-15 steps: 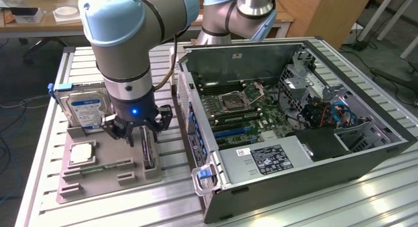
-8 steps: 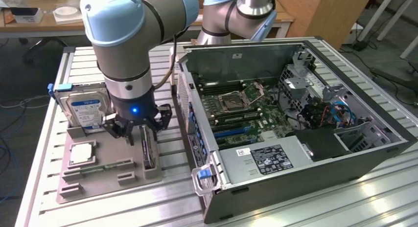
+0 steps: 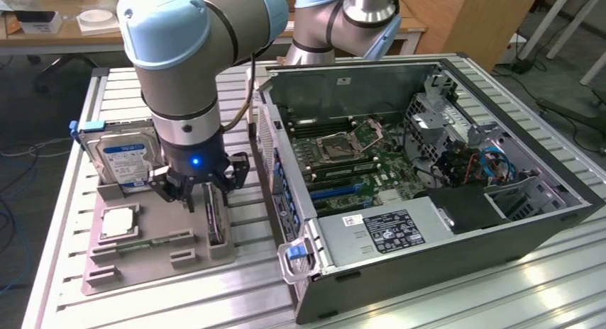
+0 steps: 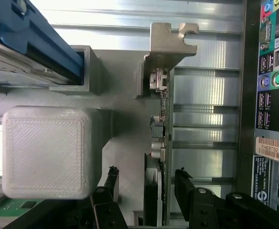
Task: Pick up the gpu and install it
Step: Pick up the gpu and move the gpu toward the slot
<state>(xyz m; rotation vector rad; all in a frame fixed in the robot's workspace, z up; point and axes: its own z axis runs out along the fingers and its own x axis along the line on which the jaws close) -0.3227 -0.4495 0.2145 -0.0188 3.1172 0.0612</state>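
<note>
The gpu [image 3: 217,222] stands on edge in a slot of the grey holder [image 3: 156,266] on the exterior view's left. In the wrist view I see the gpu [image 4: 159,138] edge-on, with its silver end bracket [image 4: 170,40] at the far end. My gripper [image 3: 203,189] hangs straight down over the card. It is open, with one black finger [image 4: 111,183] on each side of the card's end away from the bracket, and the other finger [image 4: 184,187] stands apart from it. Neither finger visibly presses on the card.
The holder also carries a hard drive [image 3: 123,155] with a blue label, a square processor [image 3: 118,221] and a green memory stick [image 3: 142,242]. The open computer case [image 3: 426,173] lies just to the exterior view's right. Its rear port panel [image 4: 273,71] is close beside the card.
</note>
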